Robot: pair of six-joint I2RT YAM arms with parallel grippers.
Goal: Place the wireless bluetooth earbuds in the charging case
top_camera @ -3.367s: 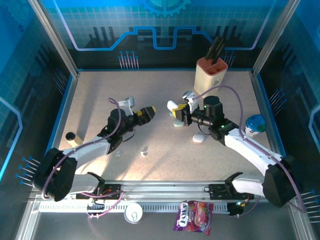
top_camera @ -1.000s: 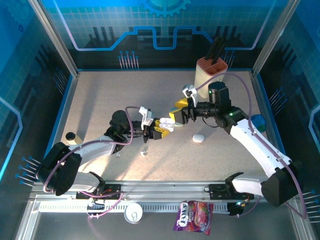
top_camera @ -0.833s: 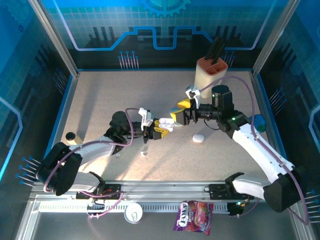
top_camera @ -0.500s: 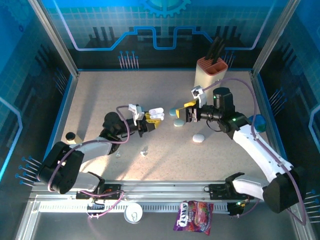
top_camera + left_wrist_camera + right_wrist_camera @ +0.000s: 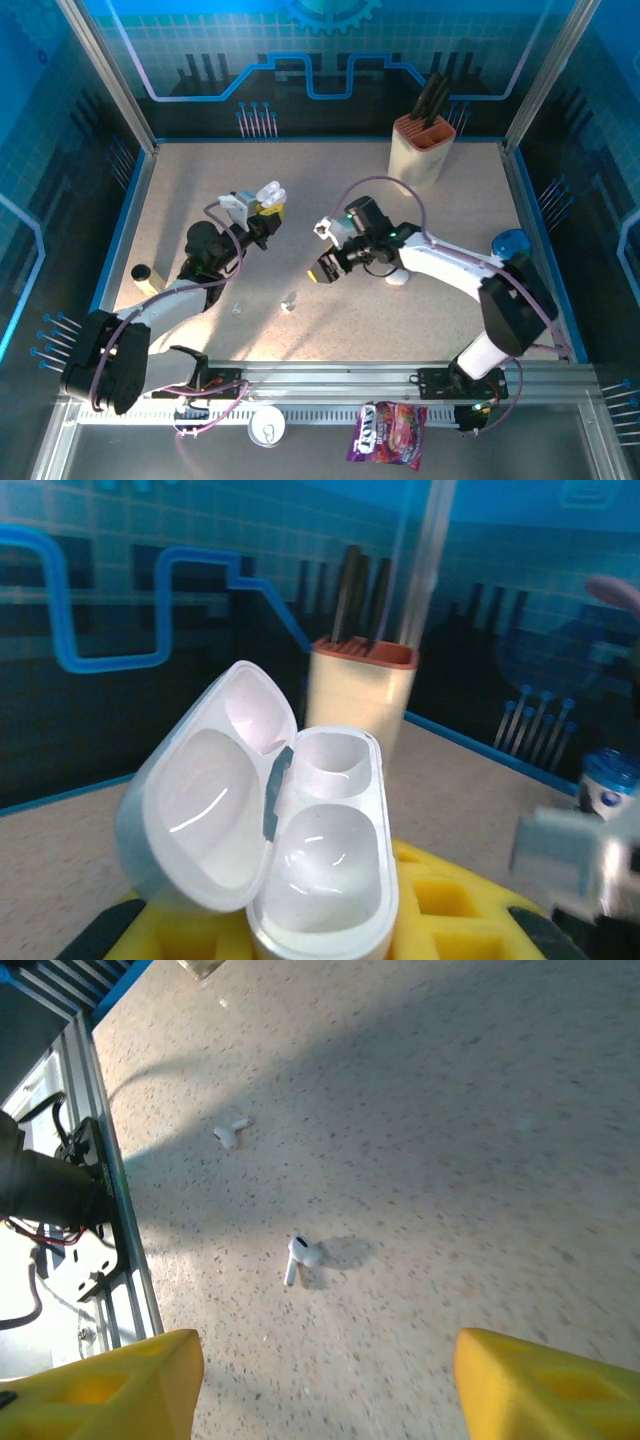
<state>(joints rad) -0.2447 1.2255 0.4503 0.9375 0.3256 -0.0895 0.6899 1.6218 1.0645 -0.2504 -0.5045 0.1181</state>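
Plainly, the coming move hangs on one small gap, so take the scene from the left. Well to the left of the knife block (image 5: 420,148), and far nearer the arms' bases than it, a second earbud (image 5: 236,309) lies on the table (image 5: 180,200), a white speck from above. A little closer to the knife block, and raised off the table, the left claw (image 5: 266,208) is clamped on the charging case (image 5: 322,875). The case is glossy white, its lid hinged back, and both wells look empty. Next toward the knife block comes the earbud (image 5: 300,1254) that matters, flat on the table, white and shiny, a rounded head with a short stem. The right claw (image 5: 330,266) hangs just beyond it on the knife-block side, its yellow fingers (image 5: 115,1385) spread wide with nothing between them. In the right wrist view the earbud sits ahead of the claw, roughly midway between the two fingers. Its stem points back toward the claw, so it lies across the line on which the fingers close. I judge the right claw the nearer and the only free one. It needs to go forward and down onto the stem, and a bud this small and slick could easily skid out of the pinch.
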